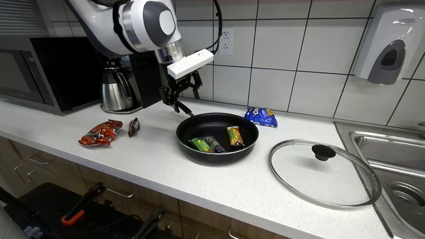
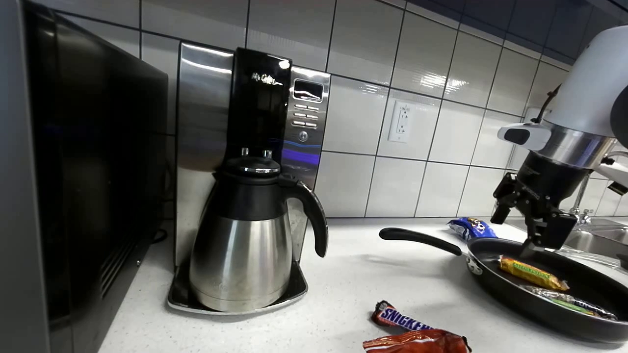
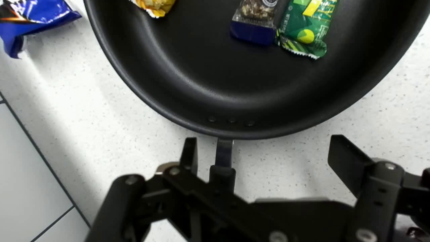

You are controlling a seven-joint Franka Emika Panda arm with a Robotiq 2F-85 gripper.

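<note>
Pan [image 1: 212,158] — round, matte blk, low curved walls — sits on the smooth, speckled white counter [image 1: 215,186], 3 crinkly-wrapped snack bars [image 1: 235,136] lying inside. Gripper [image 3: 267,154], blk & blocky, hangs near the slim, curved handle [image 2: 419,238], clear of it; jaws spread wide, holding nothing. Shiny blue bag [image 1: 260,117] lies just beside pan. See-thru glass lid [image 1: 325,174], round w/ steel rim & blk knob [image 1: 323,152], overlaps the edge of the steel sink [image 1: 345,131]. Brushed-steel coffee pot [image 2: 240,260] stands well apart from pan; crumpled red bag [image 1: 101,132] lies just beside a candy bar [image 2: 400,316].
</note>
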